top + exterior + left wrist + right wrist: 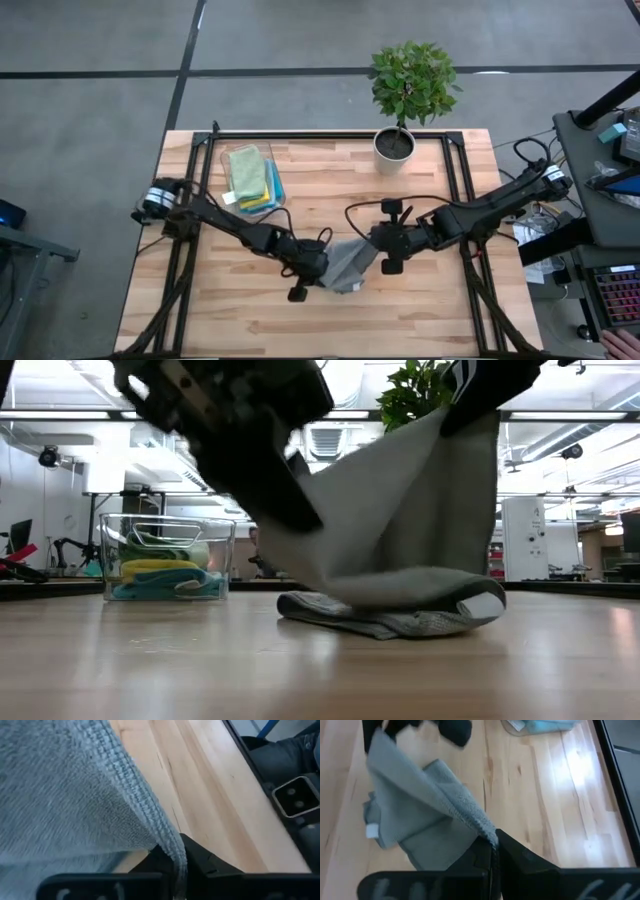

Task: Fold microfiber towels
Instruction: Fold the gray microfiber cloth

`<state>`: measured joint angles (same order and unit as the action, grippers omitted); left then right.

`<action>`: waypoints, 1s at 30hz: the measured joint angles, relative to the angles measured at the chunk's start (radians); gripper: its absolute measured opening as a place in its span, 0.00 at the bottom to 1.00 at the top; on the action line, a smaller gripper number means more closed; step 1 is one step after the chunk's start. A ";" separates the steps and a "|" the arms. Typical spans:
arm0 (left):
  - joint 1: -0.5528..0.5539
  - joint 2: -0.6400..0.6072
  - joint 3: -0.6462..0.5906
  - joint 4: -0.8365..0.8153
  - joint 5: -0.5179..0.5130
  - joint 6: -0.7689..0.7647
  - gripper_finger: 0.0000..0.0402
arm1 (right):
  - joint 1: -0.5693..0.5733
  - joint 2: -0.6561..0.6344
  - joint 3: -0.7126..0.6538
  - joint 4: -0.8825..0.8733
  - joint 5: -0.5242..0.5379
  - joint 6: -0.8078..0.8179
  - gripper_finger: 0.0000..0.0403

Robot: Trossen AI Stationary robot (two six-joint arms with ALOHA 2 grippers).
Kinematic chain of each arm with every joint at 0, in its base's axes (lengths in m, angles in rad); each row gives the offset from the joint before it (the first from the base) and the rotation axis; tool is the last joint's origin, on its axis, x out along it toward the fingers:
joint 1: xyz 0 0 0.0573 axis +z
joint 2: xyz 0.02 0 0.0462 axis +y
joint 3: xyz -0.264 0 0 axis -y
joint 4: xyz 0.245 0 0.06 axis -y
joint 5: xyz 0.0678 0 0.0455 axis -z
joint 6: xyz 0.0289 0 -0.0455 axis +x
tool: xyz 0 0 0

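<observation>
A grey microfiber towel [350,265] hangs between my two grippers at the table's middle. Its lower part [390,615] lies bunched on the wood, with a white tag [480,605] at its right end. My left gripper [325,268] is shut on the towel's left side. My right gripper [375,250] is shut on a higher part to the right. Other folded microfiber towels [250,178], yellow, green and blue, lie stacked in the clear bin at the far left. My left gripper pinches the grey towel's hemmed edge [176,851] between its two fingers, coming slanting down from the table's left. The cloth runs up from this hold toward the other gripper. Below it the cloth sags to the table. My right gripper pinches the towel's edge [489,834] between its two fingers, slanting down from the table's right. This part is lifted clear, higher than the left hold. The cloth falls away from it in a slack sheet, and its lower end [400,622] rests on the table.
The clear plastic bin [232,158] stands at the far left. A potted plant [398,142] stands at the far edge, right of the middle. Black rails [462,180] run along the table's sides. Bare wood stretches along the near edge.
</observation>
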<state>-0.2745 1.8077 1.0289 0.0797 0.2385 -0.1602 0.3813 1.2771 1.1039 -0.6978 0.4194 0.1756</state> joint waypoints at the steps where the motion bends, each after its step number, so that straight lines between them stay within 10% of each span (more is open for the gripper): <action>1: 0.000 -0.019 0.006 -0.040 0.000 -0.012 0.01 | 0.000 0.000 0.012 -0.024 0.000 0.001 0.02; 21: 0.144 -0.442 0.311 -0.779 -0.074 0.084 0.00 | -0.026 -0.001 0.385 -0.354 0.011 -0.320 0.02; 30: 0.328 -0.447 0.387 -0.948 -0.094 0.261 0.00 | -0.123 -0.005 0.402 -0.407 0.298 -0.439 0.02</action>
<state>0.0531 1.3605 1.4156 -0.8687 0.1448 0.1010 0.2578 1.2719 1.5063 -1.1049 0.7175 -0.2636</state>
